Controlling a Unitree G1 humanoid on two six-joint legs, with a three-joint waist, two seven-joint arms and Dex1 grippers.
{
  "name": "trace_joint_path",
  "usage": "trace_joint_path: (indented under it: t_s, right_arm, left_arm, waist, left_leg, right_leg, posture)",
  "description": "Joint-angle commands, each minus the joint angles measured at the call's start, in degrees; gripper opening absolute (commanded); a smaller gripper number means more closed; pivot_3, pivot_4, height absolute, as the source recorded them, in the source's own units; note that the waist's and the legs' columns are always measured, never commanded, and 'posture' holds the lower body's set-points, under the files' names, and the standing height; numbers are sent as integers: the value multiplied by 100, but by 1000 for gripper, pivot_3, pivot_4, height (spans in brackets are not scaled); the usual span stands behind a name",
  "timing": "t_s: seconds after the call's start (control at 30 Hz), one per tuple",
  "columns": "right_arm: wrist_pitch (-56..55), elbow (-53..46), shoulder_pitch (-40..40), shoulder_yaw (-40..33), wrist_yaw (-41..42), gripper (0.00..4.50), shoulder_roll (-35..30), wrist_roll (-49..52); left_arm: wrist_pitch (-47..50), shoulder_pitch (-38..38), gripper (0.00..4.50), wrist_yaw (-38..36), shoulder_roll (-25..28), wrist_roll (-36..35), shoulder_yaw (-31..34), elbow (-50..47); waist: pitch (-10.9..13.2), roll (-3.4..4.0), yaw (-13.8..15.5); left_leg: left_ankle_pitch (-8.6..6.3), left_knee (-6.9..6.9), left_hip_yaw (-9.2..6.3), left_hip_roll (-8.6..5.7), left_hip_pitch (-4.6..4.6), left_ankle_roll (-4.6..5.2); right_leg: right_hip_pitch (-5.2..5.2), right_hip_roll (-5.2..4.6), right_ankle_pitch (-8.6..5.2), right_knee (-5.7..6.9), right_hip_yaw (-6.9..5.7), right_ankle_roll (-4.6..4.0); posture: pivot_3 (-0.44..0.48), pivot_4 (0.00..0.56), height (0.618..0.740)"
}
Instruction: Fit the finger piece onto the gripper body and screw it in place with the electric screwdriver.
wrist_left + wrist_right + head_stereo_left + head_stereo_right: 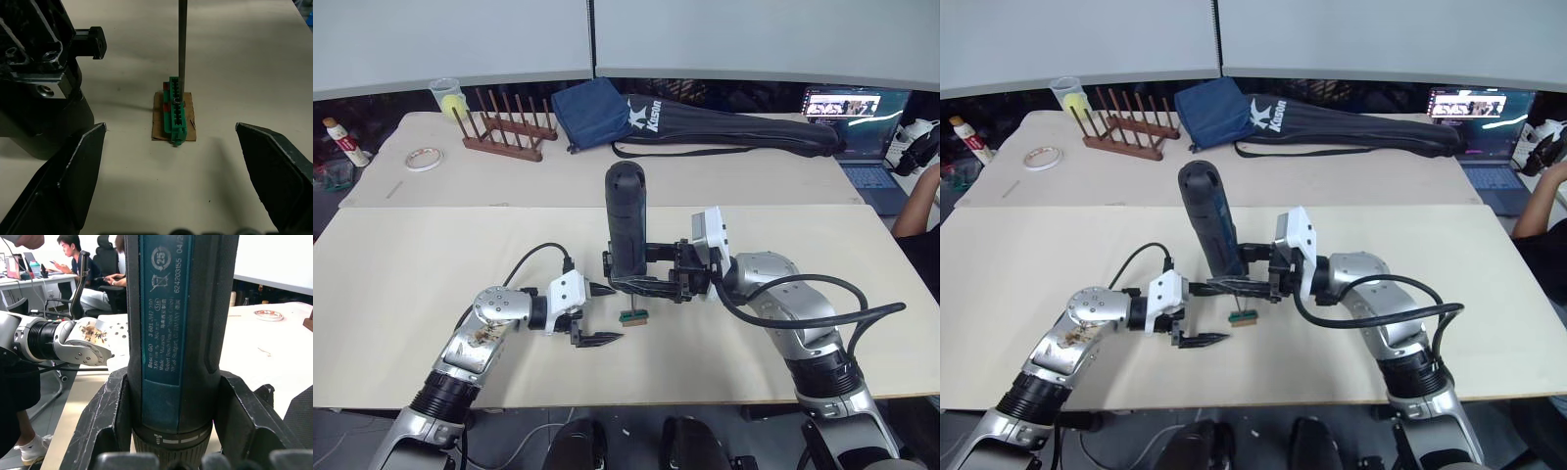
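Note:
My right gripper [628, 278] is shut on the electric screwdriver [626, 220] and holds it upright over the middle of the near table. The thin silver bit [182, 44] points straight down, with its tip on a small green-and-brown block [175, 110]. My left gripper [615, 314] is low over the table just left of that block, open, with its fingertips just short of it. Above the block is my right gripper, black and blocky. The finger piece is out of view.
On the far table lie a long black Kason bag [734, 127], a blue pouch [592, 110], a wooden peg rack [504, 132] and a tape roll [423, 159]. A laptop [857, 108] and a person's arm [920, 206] are at the right edge.

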Motion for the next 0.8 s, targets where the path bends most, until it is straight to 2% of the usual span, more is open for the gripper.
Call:
trace_joint_path:
  t_s: [0.03, 0.8]
  right_arm:
    - [-8, -321, -168, -184, 18, 1928, -13, 213]
    - [-49, -219, -150, -119, 24, 1928, -17, 173]
  left_arm:
    - [-71, -99, 4500, 2, -27, -38, 25, -44]
    - [-69, -132, 4500, 17, -52, -29, 26, -22]
  waist:
    - [0, 0, 0]
    - [0, 0, 1]
  left_leg:
    - [0, 0, 0, 0, 0, 0]
    - [0, 1, 0, 0, 0, 0]
  right_leg:
    - [0, 0, 0, 0, 0, 0]
    - [0, 0, 0, 0, 0, 0]
  posture:
    - [0, 150, 740]
    - [0, 150, 740]
